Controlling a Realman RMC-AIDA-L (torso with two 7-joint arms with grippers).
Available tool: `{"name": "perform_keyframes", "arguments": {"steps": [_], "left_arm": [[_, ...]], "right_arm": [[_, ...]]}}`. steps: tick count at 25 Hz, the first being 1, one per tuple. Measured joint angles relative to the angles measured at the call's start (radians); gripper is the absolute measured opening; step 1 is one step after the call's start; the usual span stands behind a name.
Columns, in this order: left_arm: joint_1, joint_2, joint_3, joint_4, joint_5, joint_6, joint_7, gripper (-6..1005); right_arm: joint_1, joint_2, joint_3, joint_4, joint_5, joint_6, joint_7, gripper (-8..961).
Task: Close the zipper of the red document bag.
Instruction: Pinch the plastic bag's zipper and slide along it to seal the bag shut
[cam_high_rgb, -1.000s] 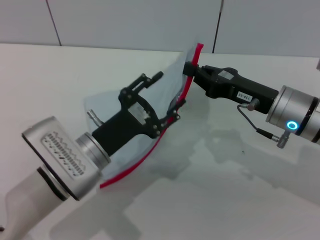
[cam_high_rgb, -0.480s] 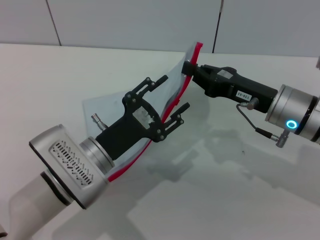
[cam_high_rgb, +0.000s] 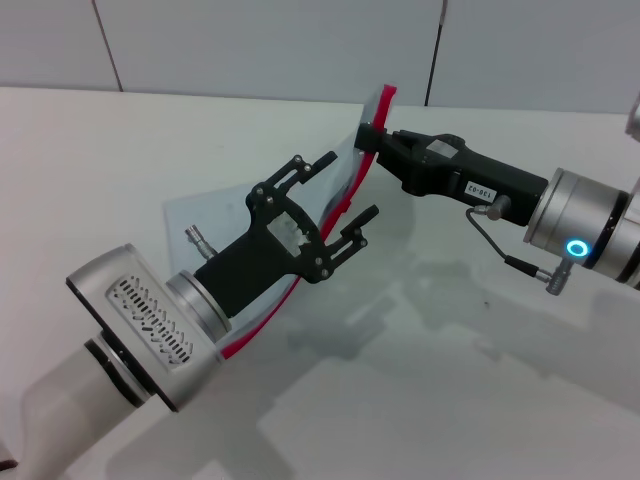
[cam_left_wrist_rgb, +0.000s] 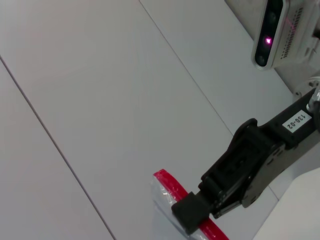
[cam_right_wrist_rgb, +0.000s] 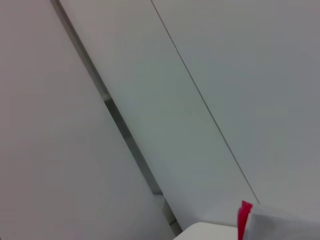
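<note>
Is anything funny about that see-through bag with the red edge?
Yes. The flat translucent plastic pouch is bent into a curve, lifted at one end, where the right gripper pinches its red zipper strip. The left gripper is open beside the strip.

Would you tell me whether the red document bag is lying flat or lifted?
Lifted: the right gripper holds the red document bag up by its zipper.

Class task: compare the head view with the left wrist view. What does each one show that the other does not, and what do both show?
Only the head view shows the left gripper, open beside the zipper, the whole lifted bag and the table. Only the left wrist view shows a camera unit with a pink light. Both show the right gripper clamped on the zipper near the bag's top corner.
</note>
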Motion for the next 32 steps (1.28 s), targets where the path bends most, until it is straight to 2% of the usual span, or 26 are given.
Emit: {"name": "perform_keyframes", "arguments": {"steps": [12, 16, 32], "left_arm": [[0.0, -0.001, 0.003, -0.002, 0.003, -0.002, 0.052, 571], [0.002, -0.002, -0.001, -0.012, 0.001, -0.012, 0.086, 327], [0.006, -0.005, -0.002, -0.052, 0.001, -0.039, 0.207, 269]], "right_arm": [[0.0, 0.0, 0.0, 0.001, 0.0, -0.005, 0.001, 14], [0.0, 0.0, 0.0, 0.001, 0.0, -0.005, 0.002, 14], [-0.008, 0.001, 0.004, -0.006, 0.003, 0.006, 0.01, 15]]}}
